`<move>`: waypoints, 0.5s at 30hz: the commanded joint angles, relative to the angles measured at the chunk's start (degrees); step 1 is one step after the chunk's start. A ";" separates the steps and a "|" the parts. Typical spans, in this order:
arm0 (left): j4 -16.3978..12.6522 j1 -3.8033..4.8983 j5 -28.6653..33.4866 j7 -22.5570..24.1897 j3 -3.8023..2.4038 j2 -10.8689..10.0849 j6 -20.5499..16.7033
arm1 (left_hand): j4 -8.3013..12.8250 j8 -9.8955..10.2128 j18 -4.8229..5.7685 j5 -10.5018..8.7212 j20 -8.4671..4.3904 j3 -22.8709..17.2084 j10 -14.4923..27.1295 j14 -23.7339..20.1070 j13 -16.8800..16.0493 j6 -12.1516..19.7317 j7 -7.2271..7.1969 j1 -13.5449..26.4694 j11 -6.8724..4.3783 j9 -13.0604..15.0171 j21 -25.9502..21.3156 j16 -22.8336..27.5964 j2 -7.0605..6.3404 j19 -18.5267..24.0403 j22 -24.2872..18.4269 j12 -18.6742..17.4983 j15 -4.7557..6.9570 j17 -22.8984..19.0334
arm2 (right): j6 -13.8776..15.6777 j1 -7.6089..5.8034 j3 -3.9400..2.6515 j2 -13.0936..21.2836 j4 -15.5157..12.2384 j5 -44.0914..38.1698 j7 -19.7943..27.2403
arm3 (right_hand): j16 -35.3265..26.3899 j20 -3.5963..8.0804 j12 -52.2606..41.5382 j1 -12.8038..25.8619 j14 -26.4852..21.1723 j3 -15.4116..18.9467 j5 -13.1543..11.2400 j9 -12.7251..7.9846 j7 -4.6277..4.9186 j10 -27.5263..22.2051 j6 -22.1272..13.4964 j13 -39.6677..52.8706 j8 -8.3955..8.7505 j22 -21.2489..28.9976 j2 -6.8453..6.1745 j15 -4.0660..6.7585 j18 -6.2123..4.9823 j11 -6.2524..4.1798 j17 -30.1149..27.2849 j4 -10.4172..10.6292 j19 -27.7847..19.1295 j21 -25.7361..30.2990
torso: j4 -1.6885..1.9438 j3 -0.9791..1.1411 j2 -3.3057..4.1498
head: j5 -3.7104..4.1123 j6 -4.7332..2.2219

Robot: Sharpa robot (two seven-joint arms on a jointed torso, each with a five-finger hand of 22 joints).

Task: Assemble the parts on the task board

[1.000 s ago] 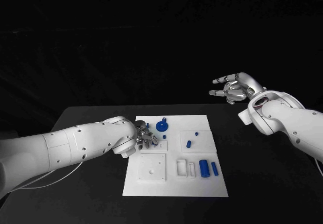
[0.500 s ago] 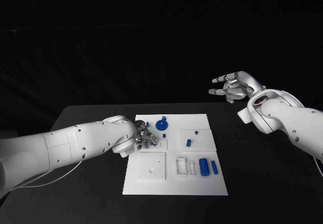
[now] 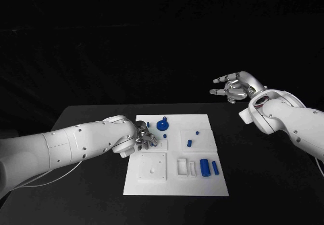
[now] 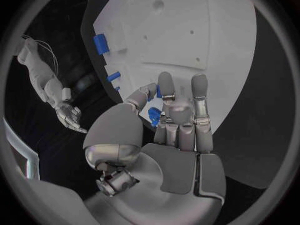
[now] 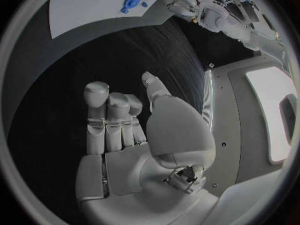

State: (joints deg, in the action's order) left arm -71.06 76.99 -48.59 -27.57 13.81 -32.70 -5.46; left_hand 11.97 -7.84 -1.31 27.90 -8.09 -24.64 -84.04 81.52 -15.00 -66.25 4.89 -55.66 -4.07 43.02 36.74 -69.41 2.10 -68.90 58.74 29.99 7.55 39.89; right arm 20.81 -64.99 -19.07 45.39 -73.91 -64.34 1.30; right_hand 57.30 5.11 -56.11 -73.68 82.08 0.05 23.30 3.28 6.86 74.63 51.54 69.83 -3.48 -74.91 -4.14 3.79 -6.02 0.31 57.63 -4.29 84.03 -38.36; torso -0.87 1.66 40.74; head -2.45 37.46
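Landmark: the white rectangular task board lies mid-table on the black table; everything below is placed against it.

Left hand: the silver left hand is down over the board's far-left part, fingers curled in. In the left wrist view a small blue plastic part sits between thumb and fingertips, so I read it as pinched. The hold is partly hidden, so take that with some caution.

Right hand: the silver right hand hangs high, well off the board's far-right corner, fingers loosely apart, nothing in it.

Parts on the board: a round blue knob-like piece stands just beyond the left hand, near the far edge. Two small blue pegs sit in the right-hand middle block. A fat blue cylinder and a slimmer blue bar lie side by side near the board's near-right corner.

Step in hand: seating the pinched part into the far-left block, by my reading.

Next move: line the piece up with its socket, press straight down, then let go without tipping it. The near-right pieces remain unplaced.
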 commanded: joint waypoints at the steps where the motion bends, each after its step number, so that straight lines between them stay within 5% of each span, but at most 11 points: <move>1: 0.05 -0.15 -0.20 -0.48 0.08 0.05 1.68 | 0.37 -1.01 -0.46 0.41 0.00 -0.19 -2.82 0.30 -0.05 -11.17 -7.19 -0.33 -0.41 -0.04 -0.22 -0.19 1.24 -0.48 0.20 0.24 0.00 -0.04 | -0.62 -0.02 -0.03 -0.08 0.02 -0.40 0.24 | -0.22 -0.27 -0.02 0.34 0.17 0.03 -0.11 0.06 -0.02 -0.25 0.49 -0.05 0.15 -1.94 0.24 0.03 -0.66 -0.02 0.04 -0.23 2.96 0.21 | 0.00 0.02 -0.01 | 0.00 0.00; 15: 0.58 -0.15 -0.23 -0.52 0.07 0.14 1.98 | -0.10 -1.21 -0.44 0.01 0.03 -0.10 -2.83 0.36 -0.21 -11.35 -7.27 0.37 -0.44 0.01 -0.90 -0.59 1.74 -0.74 1.00 0.55 0.00 0.41 | -0.80 -0.01 -0.03 -0.25 0.28 -0.40 0.20 | -0.23 -0.27 -0.05 0.42 0.17 -0.02 -0.05 0.07 -0.04 -0.26 0.70 -0.05 0.15 -1.94 0.34 0.03 -0.66 -0.03 0.07 -0.47 2.96 0.26 | -0.03 0.03 0.00 | 0.00 0.12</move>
State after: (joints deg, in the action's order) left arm -70.68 77.01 -48.60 -27.58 13.76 -32.63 -4.76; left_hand 12.25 -8.70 -1.31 28.13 -8.09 -24.76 -84.06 81.61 -15.16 -66.25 4.89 -54.87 -4.05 42.92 36.15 -69.66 2.89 -69.31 59.69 30.28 7.45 40.25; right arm 20.74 -64.99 -19.07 45.21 -73.63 -64.35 1.28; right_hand 57.30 5.11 -56.11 -73.69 82.08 0.06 23.30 3.28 6.86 74.63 51.95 69.83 -3.48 -74.91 -4.15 3.79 -5.73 0.31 57.63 -4.28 84.03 -38.36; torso -0.88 1.68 40.74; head -2.46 37.53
